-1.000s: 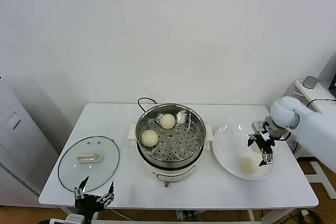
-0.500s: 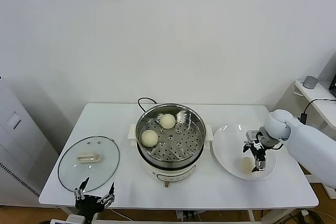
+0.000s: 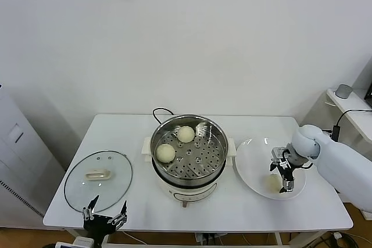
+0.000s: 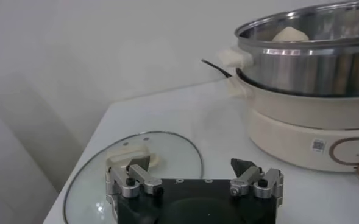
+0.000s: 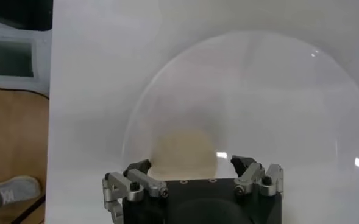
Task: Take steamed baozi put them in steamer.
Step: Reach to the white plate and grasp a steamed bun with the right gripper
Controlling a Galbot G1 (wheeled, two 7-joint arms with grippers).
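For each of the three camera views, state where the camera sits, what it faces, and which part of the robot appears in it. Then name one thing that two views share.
Head view: on the robot's head, looking forward and down at the table; shows the right tool open over the plate and the left tool open at the table's near edge.
Left wrist view: on the left arm, facing the glass lid and steamer; its own fingers show.
Right wrist view: on the right arm, looking down at a baozi on the plate; its own fingers show.
Shared: head and left wrist views both show steamer and lid.
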